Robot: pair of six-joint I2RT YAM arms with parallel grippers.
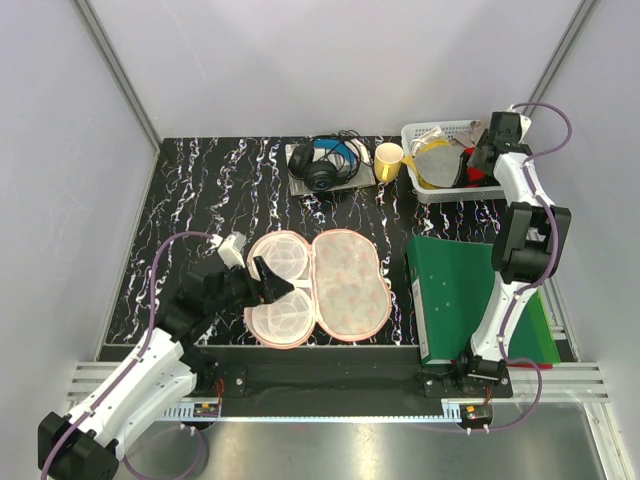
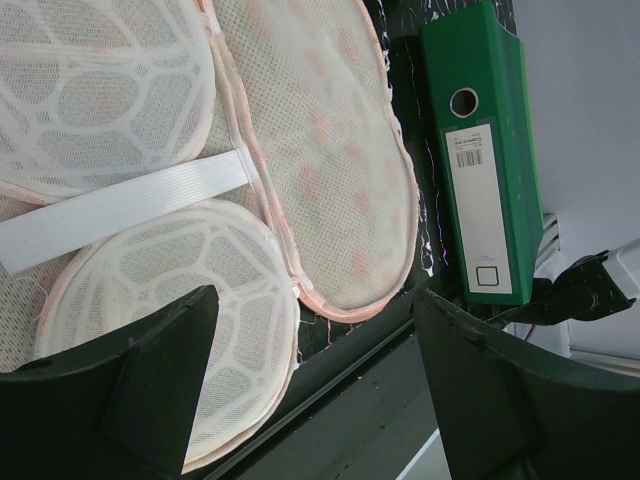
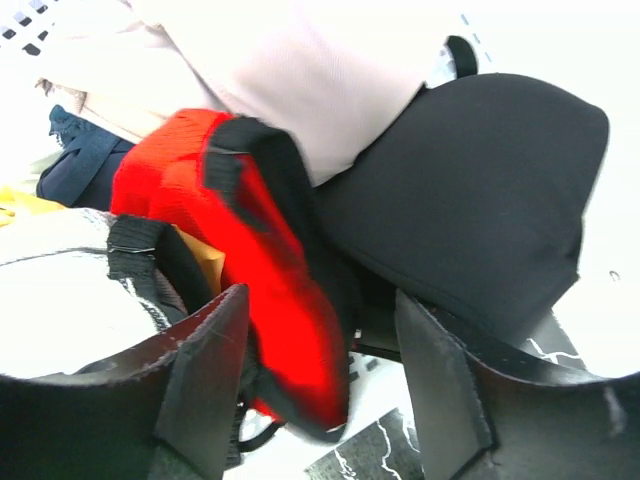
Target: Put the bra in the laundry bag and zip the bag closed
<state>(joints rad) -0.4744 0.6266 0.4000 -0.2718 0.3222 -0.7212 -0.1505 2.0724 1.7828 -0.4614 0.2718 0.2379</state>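
Where the bra (image 3: 280, 300) lies: in the white basket (image 1: 425, 133), far right, beside a pale cloth (image 3: 300, 70).
Right tool (image 3: 320, 320): fingers apart, one on either side of the red cup, not clamped.
Laundry bag (image 1: 350, 285): unzipped, spread flat mid-worktop (image 1: 200, 200).
Left tool (image 2: 315, 310): fingers apart over the bag's near-left lobe.
Green binder (image 1: 460, 290): just right of the bag.

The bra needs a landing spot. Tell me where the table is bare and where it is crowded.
Bare: the far-left table, from its left edge to the headphones; also a strip between the bag and the cup. Crowded: far right, where basket, bra and right gripper meet; the binder fills the near right.
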